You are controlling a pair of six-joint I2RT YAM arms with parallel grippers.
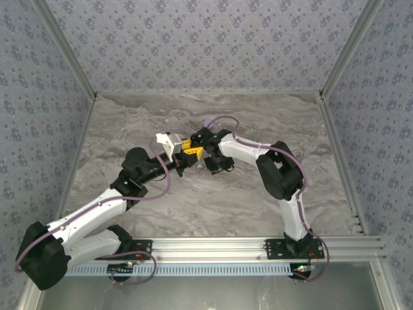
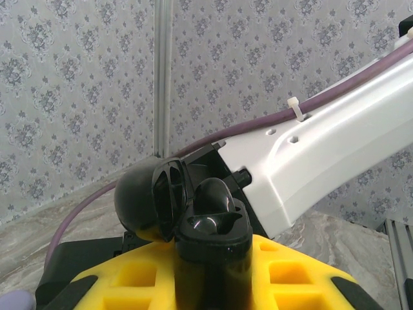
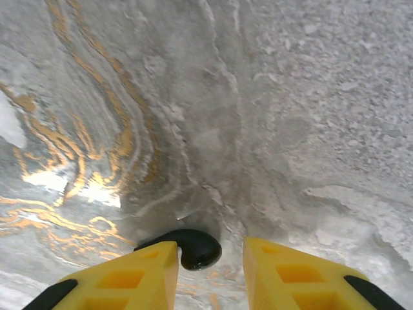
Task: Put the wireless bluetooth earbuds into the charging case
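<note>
The left arm (image 1: 97,216) extends from the near left, the right arm (image 1: 290,206) from the near right, meeting over the middle of the worktop (image 1: 213,206). A curved piece (image 3: 195,248) lies between the right arm's fingers (image 3: 290,274) (closer to one).

Walls (image 1: 193,39): blue-grey wallpaper, small repeating floral print | table (image 1: 226,200): grey marbling, orange-gold veins seen close up | left arm (image 1: 90,218), right arm (image 1: 293,213): white shells, black joints | cable (image 2: 251,127): purple | right gripper (image 3: 211,252) fingers (image 3: 129,278): yellow, black outer parts | curved piece (image 3: 193,248): glossy black

Grey marbled table (image 1: 213,200), blue-grey floral-patterned walls (image 1: 193,39) on three sides
</note>
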